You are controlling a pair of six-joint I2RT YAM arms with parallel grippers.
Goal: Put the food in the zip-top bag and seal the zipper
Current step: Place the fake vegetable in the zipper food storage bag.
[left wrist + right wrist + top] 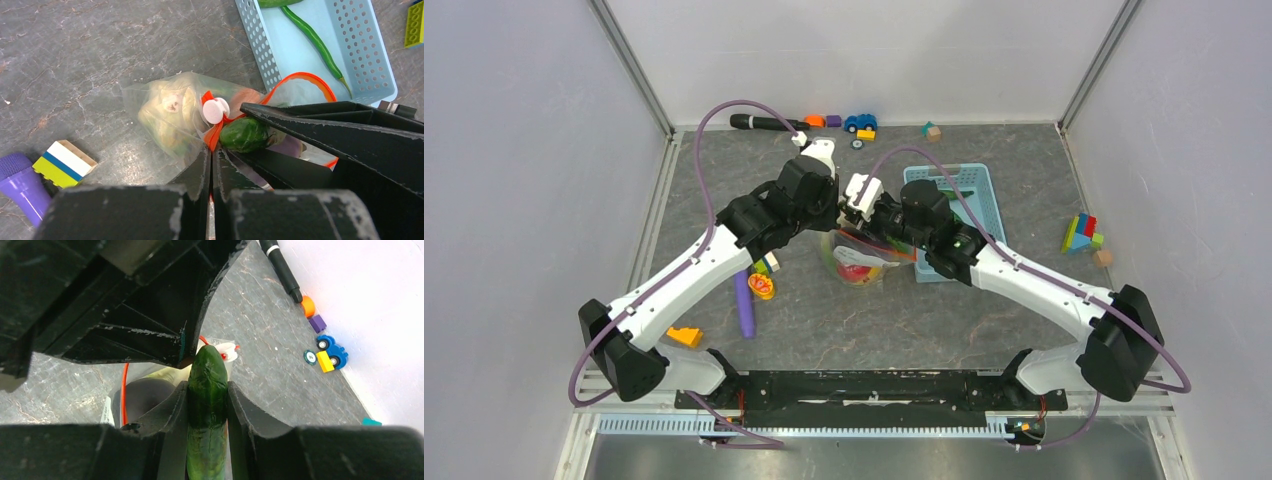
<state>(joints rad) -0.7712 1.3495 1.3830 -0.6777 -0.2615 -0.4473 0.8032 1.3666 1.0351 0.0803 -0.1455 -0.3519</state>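
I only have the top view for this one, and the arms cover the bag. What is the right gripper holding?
Observer: The right gripper is shut on the green cucumber, one finger on each side.
Operator: And the left one?
Observer: The left gripper is shut on the orange-red zipper at the mouth of the zip-top bag.
Operator: Is anything inside yet?
Observer: Yes, the pale green cabbage lies inside the clear plastic.
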